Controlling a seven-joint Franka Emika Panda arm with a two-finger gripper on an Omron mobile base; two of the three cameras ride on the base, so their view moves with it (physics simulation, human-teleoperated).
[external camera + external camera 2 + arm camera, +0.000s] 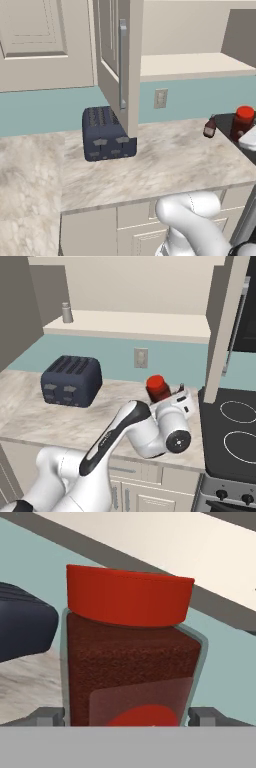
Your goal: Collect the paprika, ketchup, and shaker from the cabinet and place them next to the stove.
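Two finger tips are seen low in the hand view, standing wide apart on either side of the paprika jar, whose red lid and dark red-brown contents loom close; whether the tips touch the glass cannot be told. From the right base view the gripper is shown reached out over the marbled surface, with the paprika's red lid just behind the hand, close to the left edge of the black stove. A small grey shaker is shown on the cream shelf of the cabinet in that view, at the shelf's far left end. In the left base view the cabinet door is shown swung open with its silver bar handle, and the shaker's end of the shelf is hidden behind it. That view also shows a small dark bottle standing just left of the paprika at the surface's right end, which may be the ketchup. The dark blue toaster is shown against the teal wall, well apart from the jar.
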